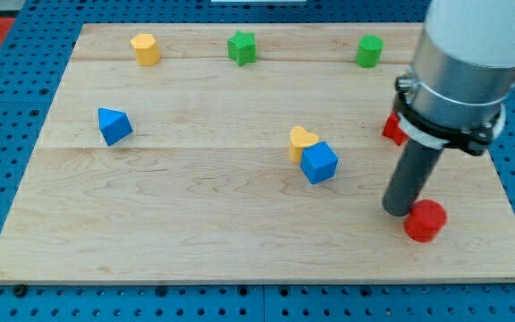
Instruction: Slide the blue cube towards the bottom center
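Observation:
The blue cube (319, 163) sits a little right of the board's middle, touching a yellow heart-shaped block (301, 140) at its upper left. My tip (401, 209) rests on the board to the right of and below the blue cube, well apart from it. A red cylinder (426, 220) lies right beside my tip on its lower right.
A blue triangular block (113, 125) lies at the left. Along the top edge are a yellow block (146, 49), a green star (241, 47) and a green block (369, 51). A red block (392, 129) is partly hidden behind the arm. The wooden board (195, 224) ends near the view's bottom.

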Motion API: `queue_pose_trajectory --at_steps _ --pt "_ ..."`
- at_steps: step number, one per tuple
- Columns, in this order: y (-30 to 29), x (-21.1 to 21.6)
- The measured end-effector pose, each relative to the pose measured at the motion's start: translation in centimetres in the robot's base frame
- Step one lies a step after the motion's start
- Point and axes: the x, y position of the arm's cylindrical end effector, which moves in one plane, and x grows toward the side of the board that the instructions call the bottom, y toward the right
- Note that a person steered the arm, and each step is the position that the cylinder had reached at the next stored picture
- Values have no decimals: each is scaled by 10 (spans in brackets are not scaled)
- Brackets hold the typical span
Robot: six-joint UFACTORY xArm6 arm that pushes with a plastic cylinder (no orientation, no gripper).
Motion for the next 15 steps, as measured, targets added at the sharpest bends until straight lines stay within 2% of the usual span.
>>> queue_pose_trajectory --at_steps 1,2,3,5,6,7,9,12,14,15 --pt "11 3" --pt "-40 -47" --pt "-48 -74" --pt "-120 -87" --pt "-148 -76" --pt "-148 -61" --pt "-123 -23" --pt "-72 10" --pt "-143 15" --pt "-145 22"
